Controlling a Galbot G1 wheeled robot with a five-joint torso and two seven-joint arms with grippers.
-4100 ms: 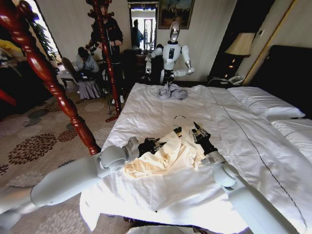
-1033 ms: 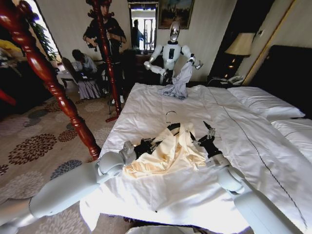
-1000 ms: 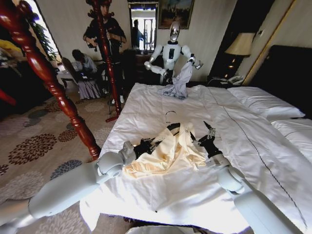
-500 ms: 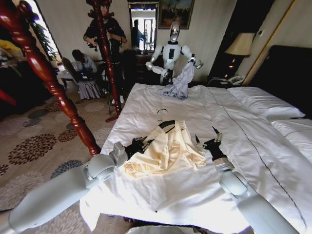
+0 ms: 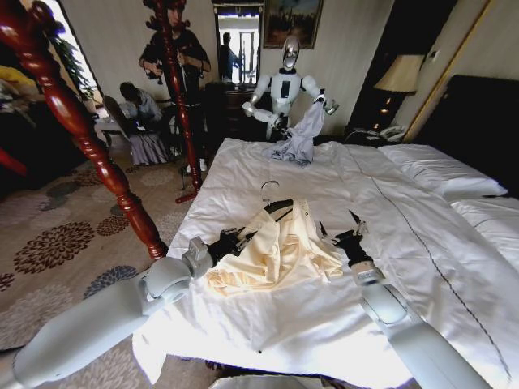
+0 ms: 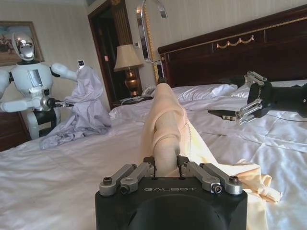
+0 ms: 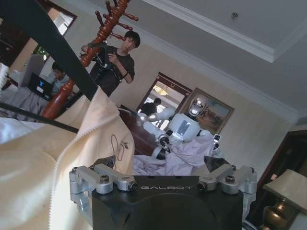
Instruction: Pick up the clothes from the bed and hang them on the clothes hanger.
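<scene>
Two grippers. Left gripper [image 5: 235, 240] at 9 o'clock, clamped on one cream sweatshirt [image 5: 280, 247] mid-bed [image 5: 243, 324]. Right gripper [image 5: 340, 229] at 3 o'clock, spread, holding nothing. One hanger [image 5: 277, 206] under the collar. Beyond: another robot [image 5: 285, 85], grey garment [image 5: 298, 139].

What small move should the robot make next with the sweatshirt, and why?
Probably bring the open right gripper back to the sweatshirt's free edge. The left gripper is shut on a bunched fold, the hanger sits partly inside, and the rest lies slack on the bed.
</scene>
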